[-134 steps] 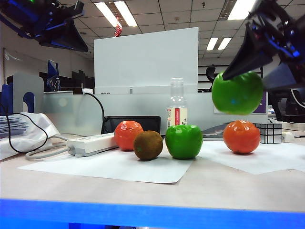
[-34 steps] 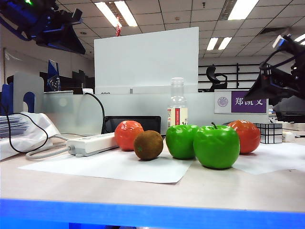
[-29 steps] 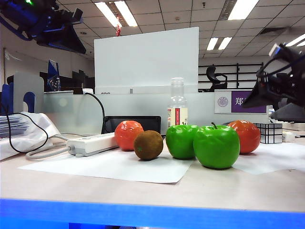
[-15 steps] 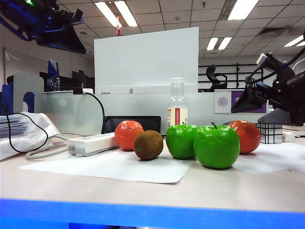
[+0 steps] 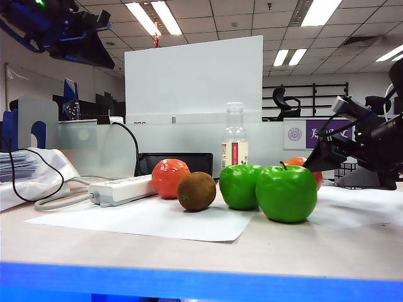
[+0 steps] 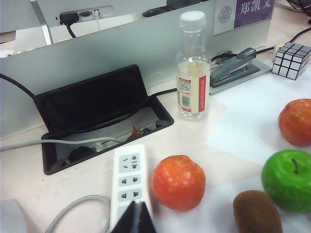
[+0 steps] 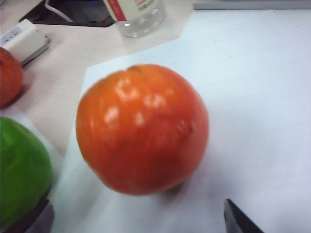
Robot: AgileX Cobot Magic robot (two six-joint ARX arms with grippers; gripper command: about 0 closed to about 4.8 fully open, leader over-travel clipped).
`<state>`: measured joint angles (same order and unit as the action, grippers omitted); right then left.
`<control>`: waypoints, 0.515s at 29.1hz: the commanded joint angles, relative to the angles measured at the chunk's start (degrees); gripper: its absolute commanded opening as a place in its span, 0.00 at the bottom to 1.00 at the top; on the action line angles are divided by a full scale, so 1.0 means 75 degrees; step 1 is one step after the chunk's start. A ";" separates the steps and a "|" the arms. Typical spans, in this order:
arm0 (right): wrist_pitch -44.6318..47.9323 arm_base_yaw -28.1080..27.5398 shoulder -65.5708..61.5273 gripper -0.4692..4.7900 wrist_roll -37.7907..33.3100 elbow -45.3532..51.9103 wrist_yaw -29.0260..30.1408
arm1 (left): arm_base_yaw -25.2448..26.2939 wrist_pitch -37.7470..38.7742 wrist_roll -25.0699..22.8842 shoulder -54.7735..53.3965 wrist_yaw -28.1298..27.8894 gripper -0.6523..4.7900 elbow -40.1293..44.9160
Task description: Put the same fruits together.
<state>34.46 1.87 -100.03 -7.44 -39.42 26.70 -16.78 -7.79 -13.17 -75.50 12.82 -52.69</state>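
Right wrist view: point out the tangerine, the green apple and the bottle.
tangerine (image 7: 142,128): right wrist view, middle of its glossy orange skin.
green apple (image 7: 22,170): right wrist view, its rounded side at the frame edge.
bottle (image 7: 137,13): right wrist view, clear base below the label.

An orange-red tangerine (image 7: 142,128) fills the middle of the right wrist view, sitting on a white paper sheet (image 7: 252,87) with the right gripper (image 7: 138,218) open on either side of it (only the dark fingertips (image 7: 239,221) show). A green apple (image 7: 22,170) lies just beside it. Farther off are a second tangerine (image 7: 9,75), a clear bottle's base (image 7: 136,17) and a white power strip (image 7: 24,39).
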 commanded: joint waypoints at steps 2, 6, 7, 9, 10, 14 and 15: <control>0.0382 0.0006 0.0047 1.00 -0.0003 -0.0160 0.0000 | 0.0009 -0.0067 -0.0015 0.0017 0.0006 0.11 -0.0029; 0.0315 0.0099 0.0044 1.00 -0.0003 -0.0536 0.0009 | 0.0009 -0.0079 -0.0012 0.0015 0.0006 0.11 -0.0029; 0.0216 0.0102 0.0038 1.00 0.0000 -0.0664 0.0038 | 0.0009 -0.0090 -0.0009 0.0015 0.0006 0.11 -0.0029; -0.0079 0.0184 -0.0035 1.00 0.0035 -0.1026 0.0035 | 0.0009 -0.0119 0.0009 0.0015 0.0009 0.11 -0.0029; -0.0204 0.0236 -0.0096 1.00 0.0090 -0.1195 0.0032 | 0.0009 -0.0122 0.0012 0.0015 0.0009 0.11 -0.0029; -0.0749 0.0405 -0.0420 1.00 0.0230 -0.1903 -0.0090 | 0.0009 -0.0087 0.0012 0.0017 0.0006 0.11 -0.0029; -0.0880 0.0443 -0.0475 1.00 0.0227 -0.2020 -0.0178 | 0.0009 -0.0061 0.0012 0.0017 0.0006 0.11 -0.0029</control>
<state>29.95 4.71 -103.15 -6.31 -53.47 26.39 -16.78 -7.90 -13.15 -75.50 12.82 -52.69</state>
